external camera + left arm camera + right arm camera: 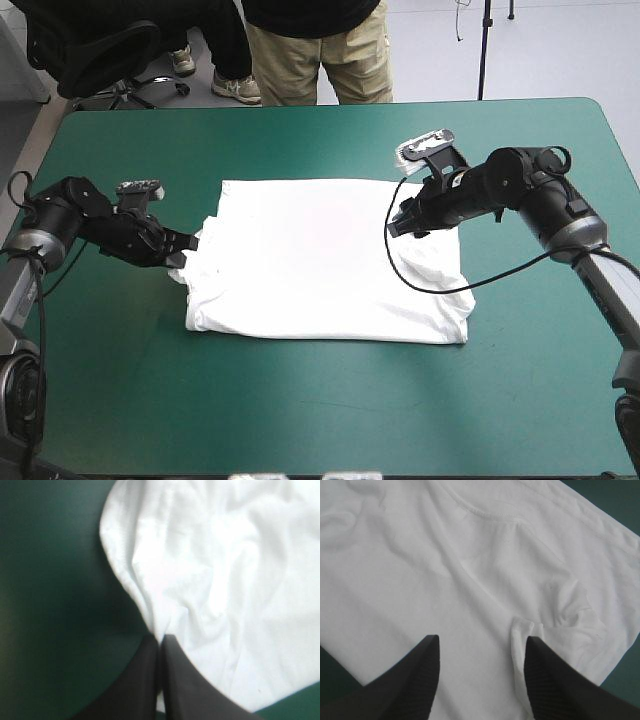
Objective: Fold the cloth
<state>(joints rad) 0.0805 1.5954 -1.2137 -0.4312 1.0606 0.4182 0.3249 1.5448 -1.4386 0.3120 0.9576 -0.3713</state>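
- The left gripper [192, 242] [160, 642] is pinched all but closed. Its black fingers [140, 680] meet in a point, with a fold from the edge of the T-shirt [320, 260] [225, 580] caught between the tips.
- The held edge is on the T-shirt's left side, where the cloth is bunched and creased around the tips.
- The right gripper [400, 226] [482, 647] stands open and has hold of nothing, its fingers [415, 680] well apart. It is over the right part of the T-shirt [445, 555]; I cannot tell whether it touches the cloth.
- Beside one of its fingers in the picture a small pucker [560, 615] rises from the cloth, and a stitched seam [490, 516] runs across farther ahead.
- The T-shirt lies spread mostly flat at the middle of the table [300, 400], white on the teal-green cover, with its near edge fairly straight.
- The two grippers are at opposite sides of the T-shirt, well apart.
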